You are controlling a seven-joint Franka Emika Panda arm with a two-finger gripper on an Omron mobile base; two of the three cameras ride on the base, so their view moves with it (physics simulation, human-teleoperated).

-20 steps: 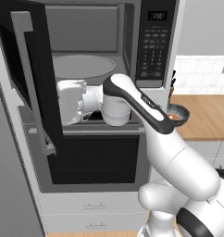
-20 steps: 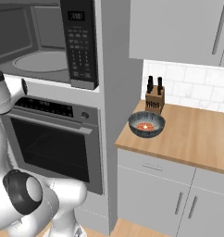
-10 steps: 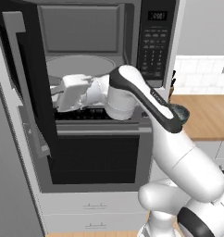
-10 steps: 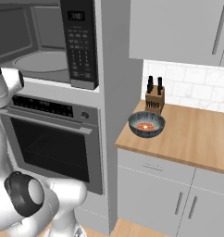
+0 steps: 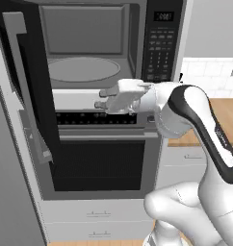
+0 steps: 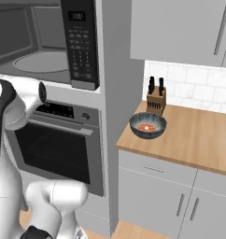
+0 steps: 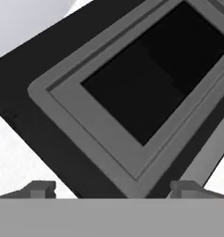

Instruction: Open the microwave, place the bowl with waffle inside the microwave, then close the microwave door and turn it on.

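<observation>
Sitting on the wooden counter (image 6: 199, 135) near the knife block (image 6: 156, 97), the bowl (image 6: 148, 125) with its waffle (image 6: 146, 127) waits, well apart from our released, empty gripper (image 5: 101, 98). With the microwave door (image 5: 26, 91) swung wide, we should swing right, descend over the rim and clamp squarely.

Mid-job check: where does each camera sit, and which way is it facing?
Left base view: behind-left of the arm, facing the open microwave; arm and gripper with fingers open.
Right base view: behind-right, facing the bowl with the waffle on the counter; arm at left.
Hand view: looks along the fingers at the microwave door.
Both base views share the microwave's keypad.
</observation>
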